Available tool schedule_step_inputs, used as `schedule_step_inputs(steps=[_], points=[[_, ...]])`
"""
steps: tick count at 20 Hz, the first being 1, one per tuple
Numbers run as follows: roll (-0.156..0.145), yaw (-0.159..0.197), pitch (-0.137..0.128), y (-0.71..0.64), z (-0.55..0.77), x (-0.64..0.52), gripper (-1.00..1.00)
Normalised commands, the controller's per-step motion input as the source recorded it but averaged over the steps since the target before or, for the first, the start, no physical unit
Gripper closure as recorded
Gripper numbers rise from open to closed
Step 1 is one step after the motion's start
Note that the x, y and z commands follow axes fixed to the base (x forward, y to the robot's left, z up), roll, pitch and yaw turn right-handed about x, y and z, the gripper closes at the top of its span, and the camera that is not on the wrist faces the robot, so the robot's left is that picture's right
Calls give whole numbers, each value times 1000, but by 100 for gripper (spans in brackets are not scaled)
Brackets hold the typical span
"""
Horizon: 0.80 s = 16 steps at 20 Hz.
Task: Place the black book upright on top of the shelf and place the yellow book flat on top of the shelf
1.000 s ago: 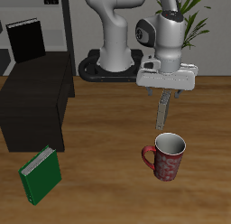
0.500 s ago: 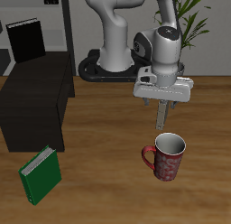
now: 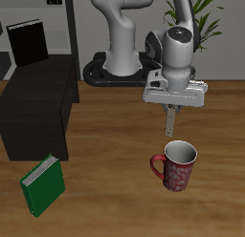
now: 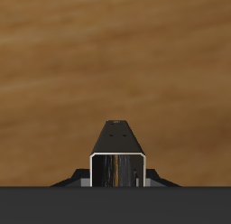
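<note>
Black book (image 3: 26, 39) stands upright on the shelf (image 3: 38, 107), back at ten o'clock. Gripper (image 3: 170, 125) hangs over the wood, fingers on either side of the upright yellow book, just behind the mug (image 3: 176, 165). Green book (image 3: 43, 184) stands upright at seven o'clock.

The white arm rises from its base at the back of the bench (image 3: 115, 136), bends over at the top and comes down to a wrist that hangs vertically. Beneath the wrist the pale, wide gripper (image 3: 170, 126) body sits level, pointing straight down. Its fingers (image 3: 170, 119) are apart, with the narrow yellow book between them. In the wrist view the book appears as one tapering block, between the two fingers.
</note>
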Motion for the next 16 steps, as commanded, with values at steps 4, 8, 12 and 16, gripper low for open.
schedule_step_inputs(steps=[4, 8, 12, 16], points=[[-89, 139, -78, -334, 464, 66, 100], [-186, 135, -95, -821, 679, 214, 100], [-237, 201, -170, -789, 966, 206, 100], [-108, 166, -135, -216, 837, 80, 100]])
